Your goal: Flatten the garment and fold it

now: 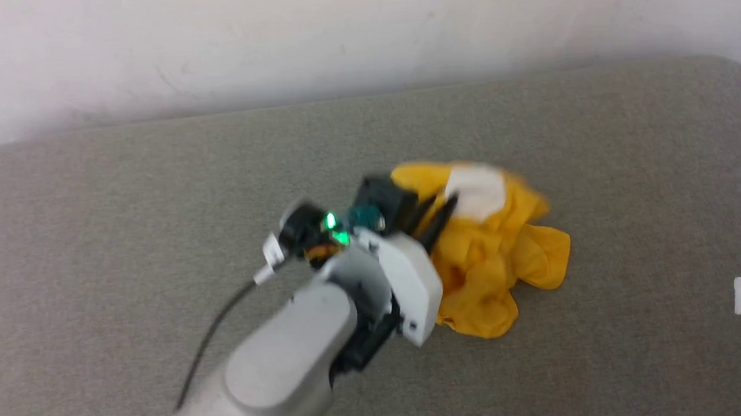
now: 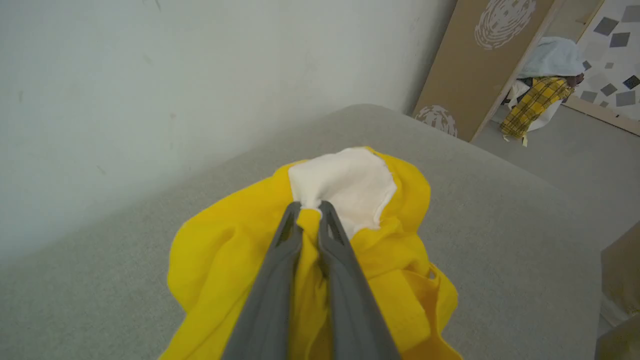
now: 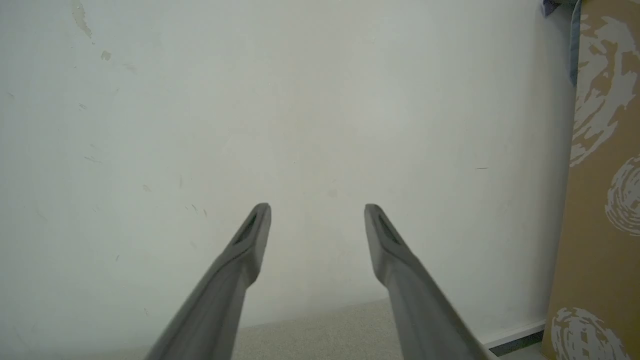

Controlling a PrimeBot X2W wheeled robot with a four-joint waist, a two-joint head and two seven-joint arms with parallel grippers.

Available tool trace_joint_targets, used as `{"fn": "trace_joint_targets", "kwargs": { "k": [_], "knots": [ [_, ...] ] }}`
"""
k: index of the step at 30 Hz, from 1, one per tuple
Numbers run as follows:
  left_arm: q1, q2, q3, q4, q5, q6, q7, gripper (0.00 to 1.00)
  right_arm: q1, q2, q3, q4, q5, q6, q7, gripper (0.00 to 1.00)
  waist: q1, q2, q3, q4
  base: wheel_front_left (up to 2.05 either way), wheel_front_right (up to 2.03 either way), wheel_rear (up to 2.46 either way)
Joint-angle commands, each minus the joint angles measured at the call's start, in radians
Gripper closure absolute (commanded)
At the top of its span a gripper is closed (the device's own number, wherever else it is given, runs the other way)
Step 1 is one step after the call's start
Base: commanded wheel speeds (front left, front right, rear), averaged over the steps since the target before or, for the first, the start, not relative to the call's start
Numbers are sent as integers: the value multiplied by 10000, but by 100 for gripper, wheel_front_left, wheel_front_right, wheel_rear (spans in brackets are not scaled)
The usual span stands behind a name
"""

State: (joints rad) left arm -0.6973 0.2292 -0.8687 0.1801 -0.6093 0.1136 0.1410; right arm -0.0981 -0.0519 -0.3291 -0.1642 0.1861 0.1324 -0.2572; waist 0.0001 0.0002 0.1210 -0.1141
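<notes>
Grey fuzzy top [image 1: 128, 243], maybe a bed, by a white wall [image 1: 275, 37]. My left claw [image 2: 310, 205] pinches the yellow shirt [image 2: 225, 250]; my right claw [image 3: 317, 207] gapes wide.

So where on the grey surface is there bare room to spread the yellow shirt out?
The grey surface is bare left of the garment up to the wall, and between the garment and the right edge. Crowded: the bunched garment itself, where the left gripper pinches it.

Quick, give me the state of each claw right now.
Left claw: closed, pinching the yellow garment beside its white patch.
Right claw: open, holding nothing.
</notes>
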Motion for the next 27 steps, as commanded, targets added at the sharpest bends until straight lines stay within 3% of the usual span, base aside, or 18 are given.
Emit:
{"fn": "trace_joint_targets", "kwargs": {
  "k": [1,6,7,8,13,17,22,27],
  "knots": [
    [471,-170,-212,694,26,48,-274,100,-7,17,11,-72,78,-17,-45,0,-1,-2,392,-323,0,0,0],
    [945,-730,-481,2458,-122,-87,-767,100,-52,17,151,13,124,-17,-45,0,-1,-2,539,-289,0,0,0],
    [892,-829,-488,2676,-129,-139,-865,93,-46,17,159,33,124,-17,-45,0,-1,-2,538,-234,0,0,0],
    [825,-928,-440,2822,-167,-173,-998,0,-35,17,159,56,120,-17,-45,0,-1,-2,504,-163,0,0,0],
    [391,-1071,135,2756,-348,-173,-1909,0,86,17,262,183,51,-17,-45,0,-1,-2,129,184,0,0,0],
    [557,-526,855,1862,-481,178,-2668,0,245,17,339,263,13,-17,-45,0,-1,-2,-247,392,0,0,0],
    [1938,987,2040,37,-371,1340,-3613,0,589,17,444,382,22,-17,-45,0,-1,-2,-537,559,0,0,0],
    [4529,2288,3653,-2317,-166,2559,-4001,0,910,17,519,553,41,-17,-45,0,-1,-2,-553,652,0,0,0]
  ]
}}
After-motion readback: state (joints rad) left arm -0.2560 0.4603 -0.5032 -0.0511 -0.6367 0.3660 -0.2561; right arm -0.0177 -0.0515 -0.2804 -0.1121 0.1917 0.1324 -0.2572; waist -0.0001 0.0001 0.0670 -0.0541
